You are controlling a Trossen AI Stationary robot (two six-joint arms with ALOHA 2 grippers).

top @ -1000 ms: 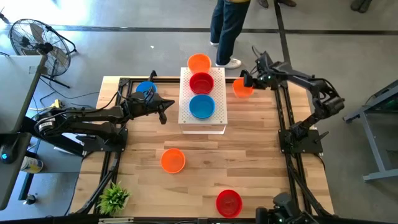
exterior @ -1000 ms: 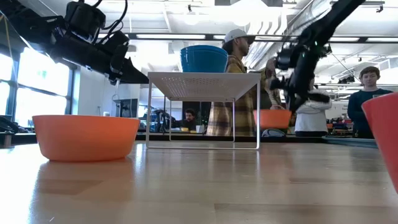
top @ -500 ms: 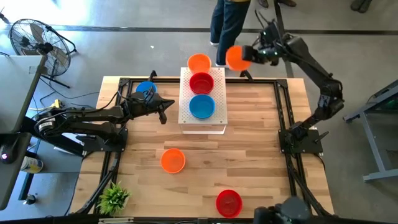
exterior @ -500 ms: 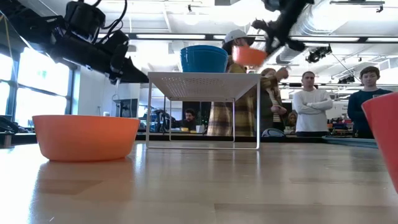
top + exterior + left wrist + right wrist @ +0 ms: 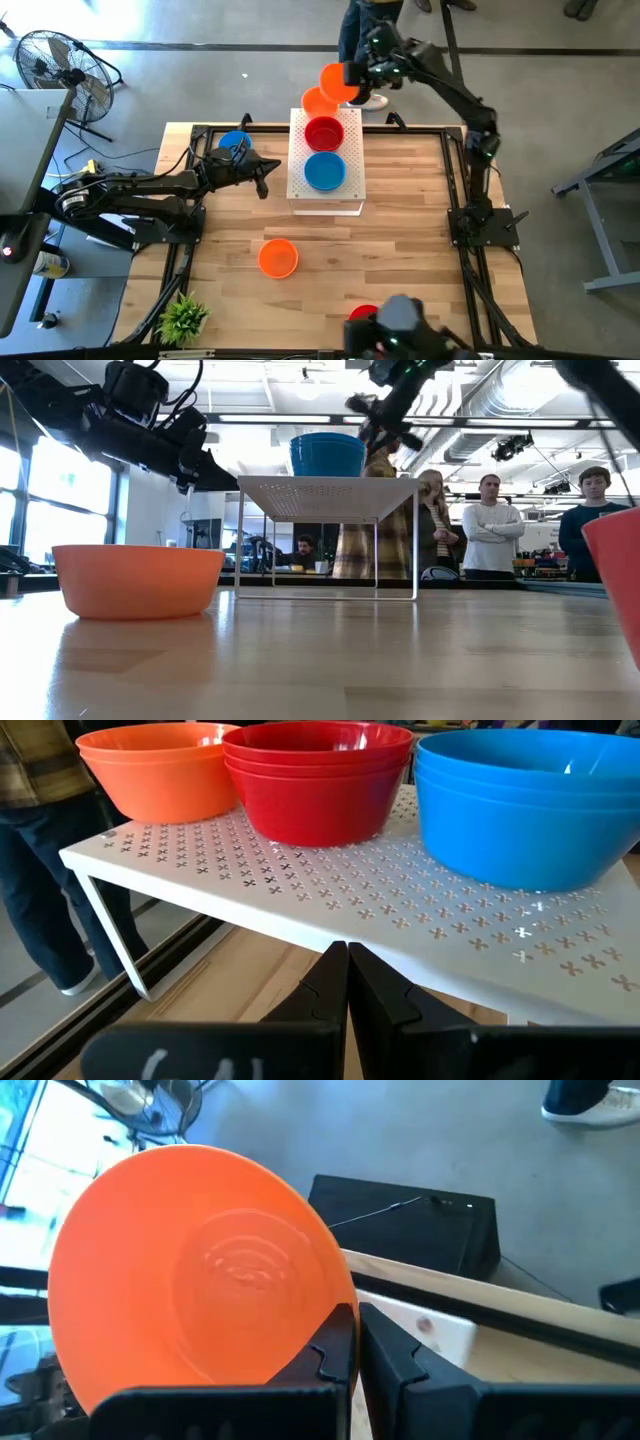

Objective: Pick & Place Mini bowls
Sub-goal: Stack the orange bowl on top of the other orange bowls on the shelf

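Aloft, right end effector (image 5: 352,78) grasping orange bowl (image 5: 338,82) rim, seemingly over platform (image 5: 352,186) far edge.

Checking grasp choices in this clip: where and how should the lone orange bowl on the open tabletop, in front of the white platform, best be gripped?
Probably by its rim. The orange bowl sits upright and open-side up on the bare table, with nothing touching it, so a gripper could come straight down from above and pinch the thin wall, one finger inside and one outside. The left gripper is the closer one.
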